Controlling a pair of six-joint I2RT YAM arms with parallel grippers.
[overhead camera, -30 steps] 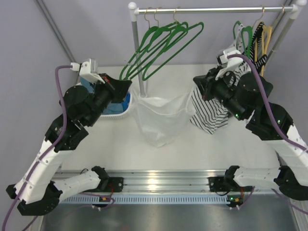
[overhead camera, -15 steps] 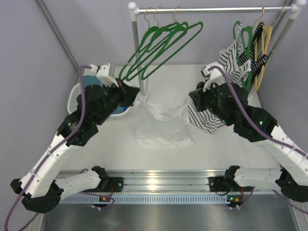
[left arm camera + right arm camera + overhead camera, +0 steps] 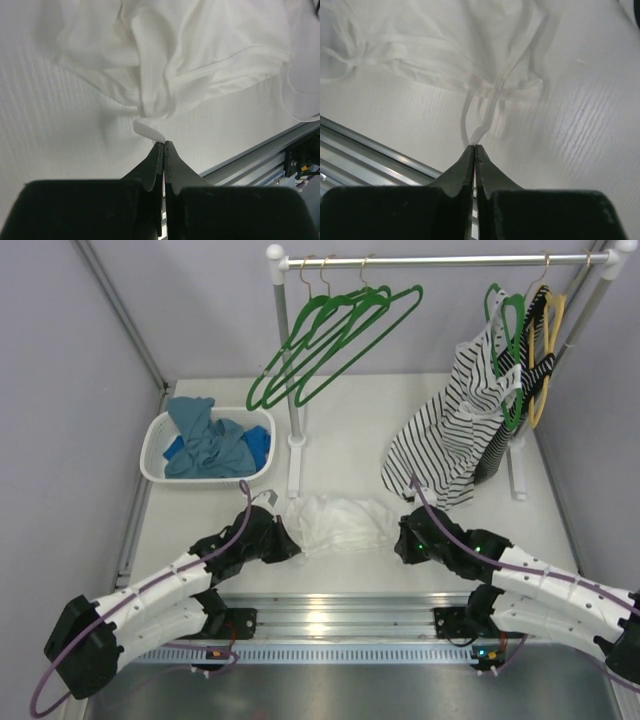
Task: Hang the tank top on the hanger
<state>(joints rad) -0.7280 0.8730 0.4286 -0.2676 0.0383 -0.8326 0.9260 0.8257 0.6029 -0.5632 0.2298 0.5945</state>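
The white tank top (image 3: pixel 340 523) lies crumpled on the table near the front edge, between my two grippers. My left gripper (image 3: pixel 291 546) is low at its left end, shut on a narrow white strap (image 3: pixel 149 130) of the tank top (image 3: pixel 175 55). My right gripper (image 3: pixel 400 543) is low at its right end, shut on a thin strap (image 3: pixel 481 131) of the tank top (image 3: pixel 445 45). Three green hangers (image 3: pixel 330 335) hang empty on the rail at the back, far above the garment.
A white basket (image 3: pixel 153 455) with blue garments stands at back left. The rail's left post (image 3: pixel 291 390) stands just behind the tank top. A black-and-white striped top (image 3: pixel 450 440) hangs at right beside a yellow hanger (image 3: pixel 553 320). The metal rail (image 3: pixel 330 615) runs along the table's front edge.
Both arms have dropped from chest height to the table's front. The tank top went from hanging spread between them to a crumpled heap on the table, both grips kept.
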